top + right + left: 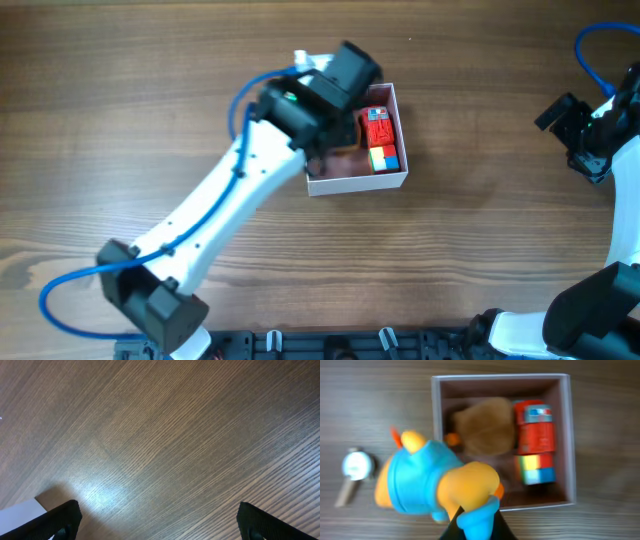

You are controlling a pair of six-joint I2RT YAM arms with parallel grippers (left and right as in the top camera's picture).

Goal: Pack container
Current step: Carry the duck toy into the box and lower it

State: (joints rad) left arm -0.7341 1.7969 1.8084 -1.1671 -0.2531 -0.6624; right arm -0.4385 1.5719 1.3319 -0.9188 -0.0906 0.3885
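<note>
The container is a square white box with a pink inside, near the table's middle; it also shows in the left wrist view. In it lie a red toy, a small multicoloured block and a brown furry toy. My left gripper is shut on a blue and orange toy figure and holds it above the box's left front corner. My right gripper is open and empty over bare wood at the far right of the table.
A small round white and blue object with a stem lies on the table left of the box. The left arm stretches from the front left across the table and hides the box's left part in the overhead view.
</note>
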